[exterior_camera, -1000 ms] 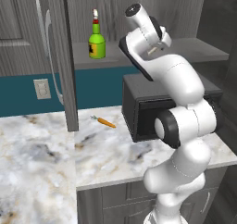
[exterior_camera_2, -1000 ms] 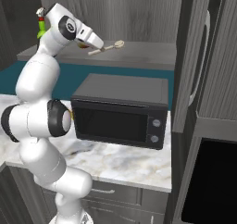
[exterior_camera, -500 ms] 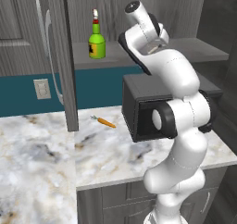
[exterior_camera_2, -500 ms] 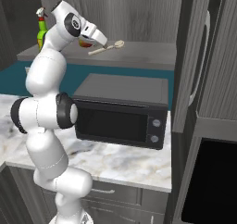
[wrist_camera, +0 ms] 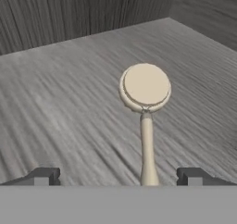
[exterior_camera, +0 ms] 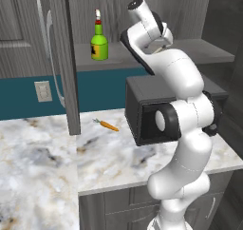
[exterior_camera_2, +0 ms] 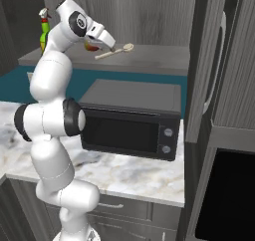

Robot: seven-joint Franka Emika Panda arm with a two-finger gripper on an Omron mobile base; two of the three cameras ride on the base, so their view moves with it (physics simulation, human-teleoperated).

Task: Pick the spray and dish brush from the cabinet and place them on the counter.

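Dish brush: the dish brush (wrist_camera: 146, 112) lies flat on the cabinet's grey shelf (wrist_camera: 69, 93), round head toward the top of the hand view, thin handle running down to the bottom centre. In the right base view it sits at upper centre (exterior_camera_2: 115, 51), just past the gripper.
Spray: the spray (exterior_camera: 98, 39) stands upright on the same shelf, upper left of the left base view, well apart from the brush.
Gripper: the gripper (wrist_camera: 118, 176) is spread wide, its two dark tips at lower left and lower right of the hand view with the handle between them, touching neither.
Step in hand: judged as the approach to the brush, not yet a grasp; nothing is on the counter (exterior_camera: 42, 162) from the task so far.
Next move: likely a short advance along the handle, then a close across it; the handle is thin and lies on the shelf, so the tips need to come low and stay centred.
Hand view adds: the alignment of handle and open tips, which the base views cannot resolve.
Left base view adds: the open cabinet door (exterior_camera: 57, 58), the carrot (exterior_camera: 107, 125) on the counter and the microwave (exterior_camera: 156, 105) beneath the shelf.
Right base view adds: the brush beside the gripper (exterior_camera_2: 110, 47), which the arm hides from the left.
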